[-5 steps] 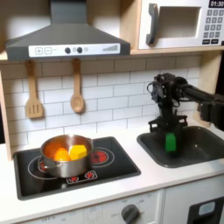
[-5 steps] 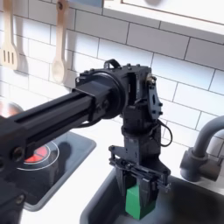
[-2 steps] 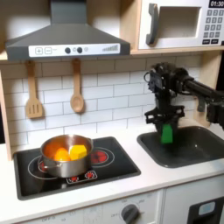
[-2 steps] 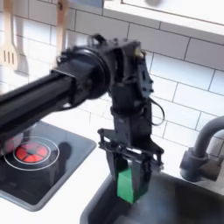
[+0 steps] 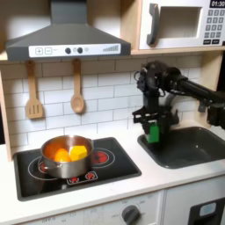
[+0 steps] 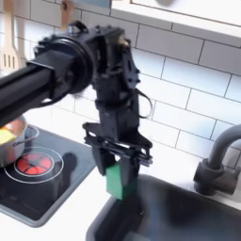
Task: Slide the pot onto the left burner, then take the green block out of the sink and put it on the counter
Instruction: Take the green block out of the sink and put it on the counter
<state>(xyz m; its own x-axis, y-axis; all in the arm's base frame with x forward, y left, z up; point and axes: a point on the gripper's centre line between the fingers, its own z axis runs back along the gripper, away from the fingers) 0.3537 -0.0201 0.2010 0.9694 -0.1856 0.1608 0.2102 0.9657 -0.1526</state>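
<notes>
Gripper (image 5: 152,128) pinches green block (image 5: 152,133) in air over counter (image 5: 167,176) at sink's (image 5: 189,145) 9 o'clock rim; pot (image 5: 67,155) w/ orange pcs on left burner.

Toy kitchen: cooktop (image 5: 75,165), sink (image 5: 189,146), microwave (image 5: 180,24).

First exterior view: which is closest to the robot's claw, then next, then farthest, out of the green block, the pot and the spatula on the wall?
1. The green block, held in the jaws of the gripper.
2. The pot, on the burner toward the first exterior view's left.
3. The spatula, on the wall at far left.
</notes>
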